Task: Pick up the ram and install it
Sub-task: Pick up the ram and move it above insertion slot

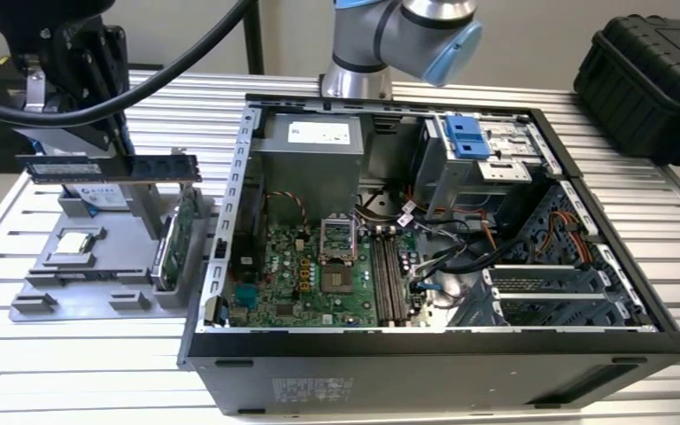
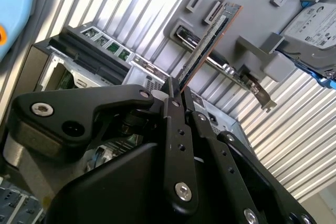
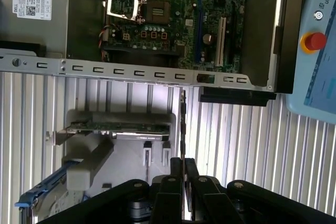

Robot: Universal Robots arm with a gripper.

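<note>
The ram (image 1: 110, 166) is a long thin bluish-green stick held level above the grey parts holder (image 1: 81, 288), at the exterior view's left. My gripper (image 1: 86, 152) is shut on its upper edge. Both wrist views show the ram edge-on, reaching out from between the black fingers: ram (image 2: 210, 43) with gripper (image 2: 176, 95), and ram (image 3: 182, 121) with gripper (image 3: 182, 163). The open computer case (image 1: 216, 266) lies to the exterior view's right of the holder, with its motherboard (image 1: 305, 274) and the long memory slots (image 1: 390, 274) exposed.
The holder carries a square silver processor chip (image 1: 74, 243), a green expansion card (image 1: 181, 239) standing on edge and a drive (image 1: 98, 195). The arm's base (image 1: 393, 35) stands behind the case. A black hard case (image 1: 653, 71) sits at the far right. A pendant with a red button (image 3: 315, 40) lies nearby.
</note>
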